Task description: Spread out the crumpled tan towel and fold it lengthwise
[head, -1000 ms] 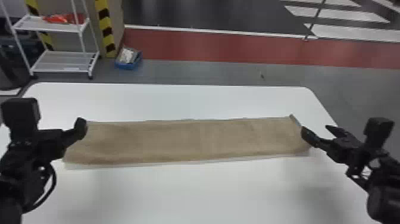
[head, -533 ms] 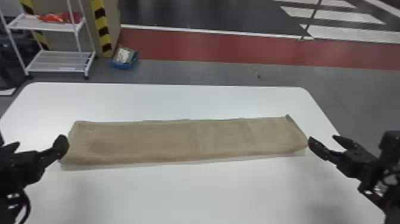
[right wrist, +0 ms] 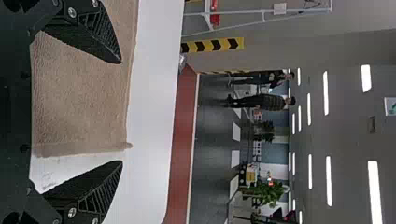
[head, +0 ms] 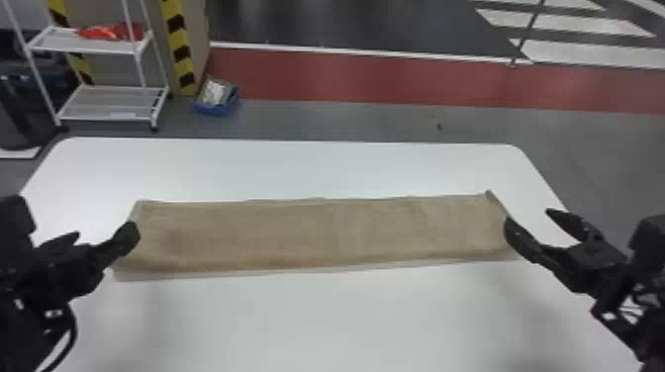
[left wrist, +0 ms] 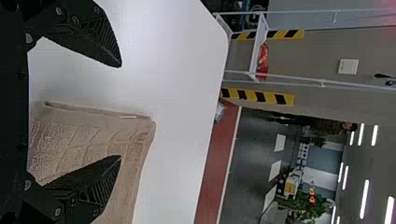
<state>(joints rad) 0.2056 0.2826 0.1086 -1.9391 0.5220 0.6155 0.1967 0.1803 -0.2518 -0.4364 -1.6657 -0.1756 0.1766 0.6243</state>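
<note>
The tan towel (head: 316,235) lies flat as a long strip running left to right on the white table (head: 321,316), its right end edge slightly raised. My left gripper (head: 101,235) stands open at the strip's left end. Open too, my right gripper (head: 530,217) is at the right end, one finger overlapping the towel's edge in the head view. In the left wrist view, the left gripper (left wrist: 120,112) has the towel's end (left wrist: 88,140) beyond its parted fingers. The right wrist view shows the right gripper (right wrist: 121,112) with nothing held and the towel (right wrist: 84,98) beyond it.
Behind the table, a white shelf rack (head: 109,101) and a blue bin (head: 216,99) stand on the floor at the left. Bare tabletop lies in front of and behind the strip.
Over the last half second my left gripper has shifted right and slightly up in the head view, and my right gripper slightly left and up. The towel keeps its shape.
</note>
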